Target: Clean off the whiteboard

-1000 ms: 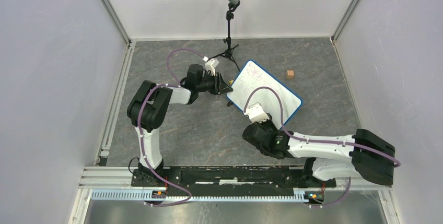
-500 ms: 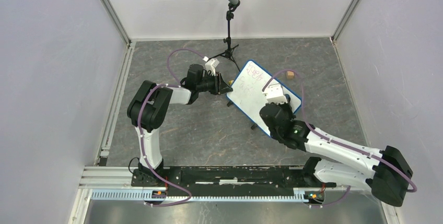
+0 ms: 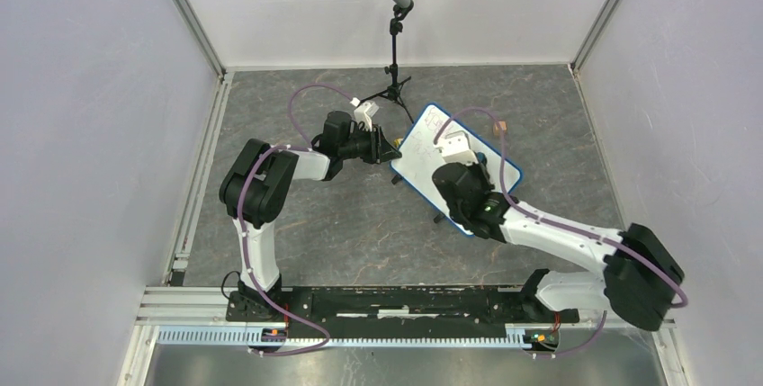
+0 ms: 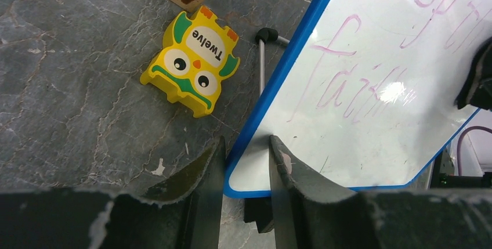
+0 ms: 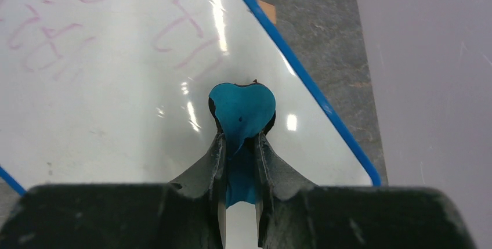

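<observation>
Sweeping up the whiteboard [image 3: 423, 148] this past second, my right claw [image 5: 238, 144] clamps the blue eraser [image 5: 242, 109] just short of the remaining scribbles [image 5: 180, 28], while my left claw [image 4: 246, 147] pinches its edge.

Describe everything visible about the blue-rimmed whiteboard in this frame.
The blue-rimmed white rectangular whiteboard has rounded corners and a glossy face bearing faint pink handwriting. The left gripper clamps its rim near one corner; the right gripper holds a small blue eraser against its face. A thin metal leg with a black tip shows beside its edge.
</observation>
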`<state>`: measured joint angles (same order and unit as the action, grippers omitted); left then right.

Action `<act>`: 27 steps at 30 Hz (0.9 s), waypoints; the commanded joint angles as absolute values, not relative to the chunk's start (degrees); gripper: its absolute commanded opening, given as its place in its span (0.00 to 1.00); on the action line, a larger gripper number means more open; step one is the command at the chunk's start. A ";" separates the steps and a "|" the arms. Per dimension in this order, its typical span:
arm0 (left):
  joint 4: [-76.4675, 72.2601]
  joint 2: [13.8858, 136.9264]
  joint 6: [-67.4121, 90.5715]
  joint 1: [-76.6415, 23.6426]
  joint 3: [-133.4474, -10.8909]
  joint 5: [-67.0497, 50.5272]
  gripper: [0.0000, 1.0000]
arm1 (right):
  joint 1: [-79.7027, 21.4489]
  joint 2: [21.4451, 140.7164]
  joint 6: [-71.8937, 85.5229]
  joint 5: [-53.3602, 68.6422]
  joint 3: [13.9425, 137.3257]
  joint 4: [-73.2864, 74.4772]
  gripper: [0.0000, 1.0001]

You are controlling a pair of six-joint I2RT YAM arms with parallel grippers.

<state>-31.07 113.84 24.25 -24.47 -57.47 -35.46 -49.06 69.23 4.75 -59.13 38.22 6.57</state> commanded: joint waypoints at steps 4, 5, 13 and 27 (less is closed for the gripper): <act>-33.53 112.24 22.94 -25.75 -57.14 -35.24 0.37 | -48.98 80.13 4.09 -51.10 45.95 -3.85 0.17; -33.50 112.16 22.85 -25.75 -57.13 -35.24 0.37 | -48.96 81.78 4.22 -50.26 47.24 -4.15 0.17; -32.14 112.35 21.98 -25.82 -57.63 -34.41 0.37 | -48.94 90.05 3.48 -47.92 55.72 -6.40 0.16; -30.66 112.41 21.61 -25.76 -58.11 -34.10 0.37 | -44.14 71.90 3.25 -55.86 42.39 -0.72 0.18</act>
